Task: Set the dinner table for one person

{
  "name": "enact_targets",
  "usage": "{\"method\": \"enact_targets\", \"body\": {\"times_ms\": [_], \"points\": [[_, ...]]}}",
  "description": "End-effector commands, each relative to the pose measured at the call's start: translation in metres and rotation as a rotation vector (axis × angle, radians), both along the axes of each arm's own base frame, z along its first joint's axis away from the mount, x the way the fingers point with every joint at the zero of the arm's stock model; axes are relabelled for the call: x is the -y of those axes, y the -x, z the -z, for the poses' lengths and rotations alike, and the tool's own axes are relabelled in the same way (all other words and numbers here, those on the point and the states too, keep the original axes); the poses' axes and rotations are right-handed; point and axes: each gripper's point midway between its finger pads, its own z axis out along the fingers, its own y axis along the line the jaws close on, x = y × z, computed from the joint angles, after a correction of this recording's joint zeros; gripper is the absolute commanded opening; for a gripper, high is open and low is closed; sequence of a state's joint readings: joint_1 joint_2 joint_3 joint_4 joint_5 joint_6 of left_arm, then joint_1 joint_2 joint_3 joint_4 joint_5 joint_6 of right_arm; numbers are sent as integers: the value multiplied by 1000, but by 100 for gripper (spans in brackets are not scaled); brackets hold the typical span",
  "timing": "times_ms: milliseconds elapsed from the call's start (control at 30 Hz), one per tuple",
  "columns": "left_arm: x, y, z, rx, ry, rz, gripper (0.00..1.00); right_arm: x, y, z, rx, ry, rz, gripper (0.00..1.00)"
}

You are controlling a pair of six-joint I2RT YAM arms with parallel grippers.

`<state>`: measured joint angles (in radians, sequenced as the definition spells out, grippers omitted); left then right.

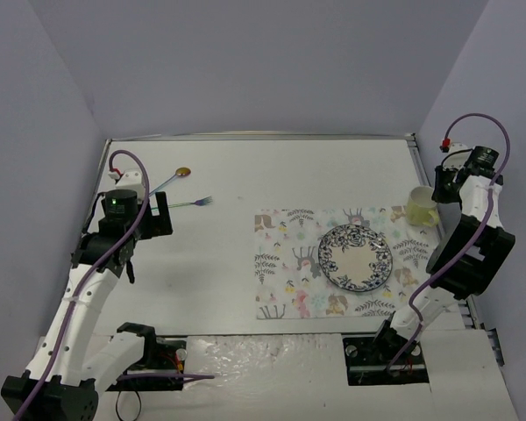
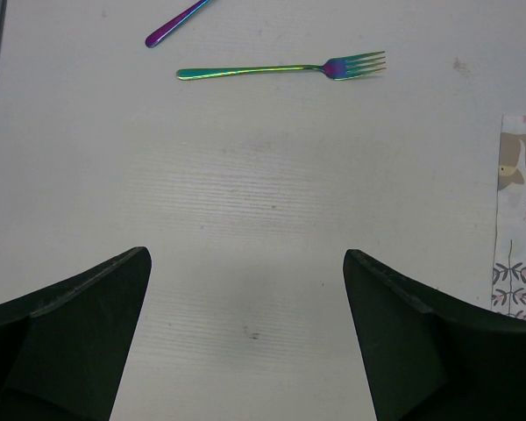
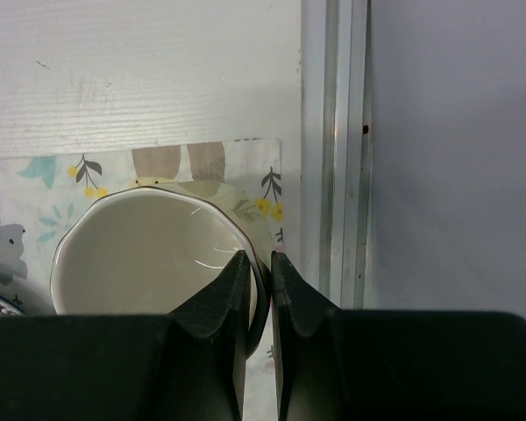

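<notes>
The dinner table (image 1: 245,171) is a white tabletop. A pastel animal-print mat (image 1: 285,263) lies on its right half with a blue-patterned plate (image 1: 355,257) on it. My right gripper (image 1: 437,195) is shut on the wall of a pale yellow cup (image 1: 420,206), one finger inside and one outside. In the right wrist view the gripper (image 3: 259,263) holds the cup (image 3: 140,254) over the mat's far right corner (image 3: 245,167). An iridescent fork (image 1: 193,203) and spoon (image 1: 171,180) lie at the far left. My left gripper (image 1: 158,216) is open and empty just short of the fork (image 2: 280,69).
The table's metal edge strip (image 3: 335,132) runs close to the right of the cup, with the purple wall beyond. The spoon's handle tip (image 2: 171,26) lies left of the fork. The mat's left edge (image 2: 519,219) shows at the right of the left wrist view.
</notes>
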<state>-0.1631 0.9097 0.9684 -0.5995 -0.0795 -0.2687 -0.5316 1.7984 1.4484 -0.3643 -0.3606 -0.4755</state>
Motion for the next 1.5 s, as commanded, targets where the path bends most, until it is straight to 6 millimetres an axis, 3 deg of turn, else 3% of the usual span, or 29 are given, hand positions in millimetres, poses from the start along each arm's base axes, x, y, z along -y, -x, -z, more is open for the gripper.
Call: {"method": "enact_targets", "body": {"times_ms": [0,567,900,1000,1133,1300,1467], "points": [[-3,-7,-10,34,-9,-8,89,11,-26,-33,133,43,-29,0],[-6,-9,-6,21,2,-19,89,19,-28,-12,136,18,-9,0],[-6,-9,-5,21,6,-19,89,23,-17,5,109,-14,12,9],[-6,-9,-5,19,6,-18,89,24,-16,9,99,-15,16,19],[-6,-9,-5,20,7,-17,89,29,-16,7,106,-9,28,45],[-6,-10,-5,21,7,-17,89,30,-19,-4,134,-6,36,63],[-6,-9,-6,25,7,-18,89,31,-25,-29,199,-1,59,75]]}}
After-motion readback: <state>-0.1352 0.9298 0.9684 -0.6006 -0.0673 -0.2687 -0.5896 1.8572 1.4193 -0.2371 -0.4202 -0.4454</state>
